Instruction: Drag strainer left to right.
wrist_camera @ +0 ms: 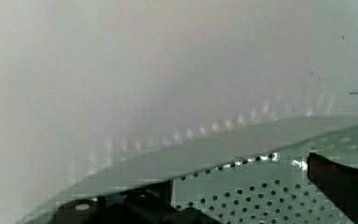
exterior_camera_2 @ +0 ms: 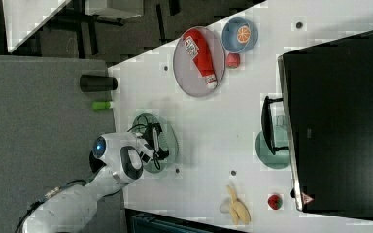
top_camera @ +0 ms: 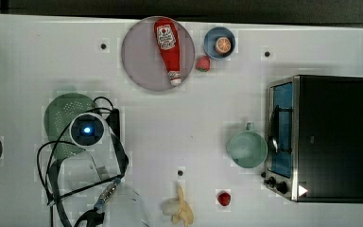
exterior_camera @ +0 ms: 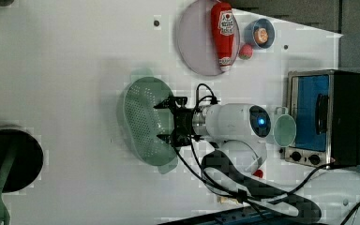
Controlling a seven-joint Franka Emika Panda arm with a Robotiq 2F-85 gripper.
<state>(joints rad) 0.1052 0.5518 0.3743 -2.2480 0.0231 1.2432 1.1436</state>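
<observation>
The strainer (top_camera: 61, 111) lies on the white table (top_camera: 179, 118) at the top view's left, well apart from the mug (top_camera: 246, 149), which stands just beside the toaster oven (top_camera: 328, 137) at the top view's right. The arm reaches over the strainer; in the top view its white wrist covers the strainer's right part. In the left view the gripper (exterior_camera: 165, 121) is over the strainer's (exterior_camera: 143, 119) perforated bowl with its two black fingers (exterior_camera: 163, 105) spread wide, one toward each long end of the bowl, nothing between them. The hand is released and grasps nothing. Whether the fingertips touch the bowl's surface cannot be told. The wrist view shows the strainer's (wrist_camera: 242, 154) smooth rim and holed floor close up, with a dark finger (wrist_camera: 340, 182) at each side over the holes. In the right view the gripper (exterior_camera_2: 158, 141) sits over the strainer (exterior_camera_2: 167, 128) near the table's edge. A grey plate (top_camera: 139, 56) at the top view's upper middle carries a ketchup bottle (top_camera: 168, 47); beside it are a strawberry (top_camera: 203, 63) and a blue bowl (top_camera: 211, 35) holding an orange slice (top_camera: 223, 45). A banana (top_camera: 180, 208) and a small red fruit (top_camera: 224, 198) lie near the top view's lower edge. Black cables (exterior_camera: 243, 187) trail from the arm.
</observation>
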